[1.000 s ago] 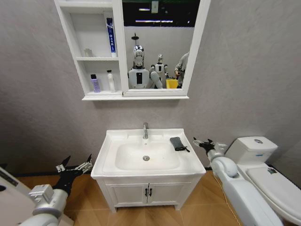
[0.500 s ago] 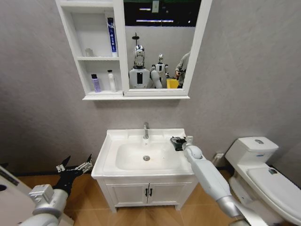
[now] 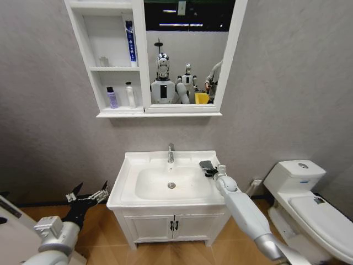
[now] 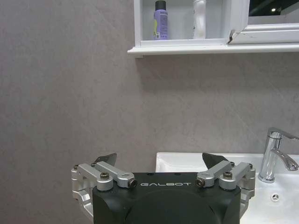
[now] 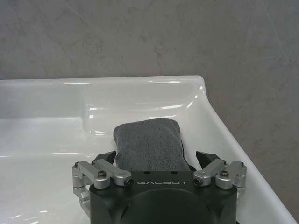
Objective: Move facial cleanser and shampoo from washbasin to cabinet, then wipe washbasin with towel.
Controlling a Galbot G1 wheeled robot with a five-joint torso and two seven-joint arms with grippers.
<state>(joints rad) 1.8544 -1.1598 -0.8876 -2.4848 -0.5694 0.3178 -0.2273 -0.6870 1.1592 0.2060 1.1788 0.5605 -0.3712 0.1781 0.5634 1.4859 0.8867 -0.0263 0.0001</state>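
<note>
Over the washbasin's (image 3: 129, 190) back right corner, beside the chrome tap (image 3: 170, 153), the right end effector (image 3: 212, 170) sits low over the towel (image 3: 207, 166). From the right wrist camera, its two fingers (image 5: 105, 157) stand apart, one on either side of the near end of the dark grey towel (image 5: 149, 144), which lies flat on the washbasin's rim (image 5: 219, 126) near the corner; whether the fingertips touch the cloth cannot be told. The right arm reaches in from the robot's right, crossing in front of the washbasin's right edge.

Left of the washbasin and higher than its rim, the left end effector (image 3: 88, 196) hangs in the air in front of the grey wall, fingers spread wide and holding nothing; the left wrist view shows the gap between its fingers (image 4: 105, 159) open.

Above the washbasin, the cabinet (image 3: 138, 58) hangs on the wall. Its lowest open shelf carries a purple bottle (image 3: 112, 97) and a white bottle (image 3: 129, 95) side by side, and a blue-and-white tube (image 3: 129, 43) stands upright on the shelf above them. A white toilet (image 3: 309, 193) stands to the right of the washbasin.
</note>
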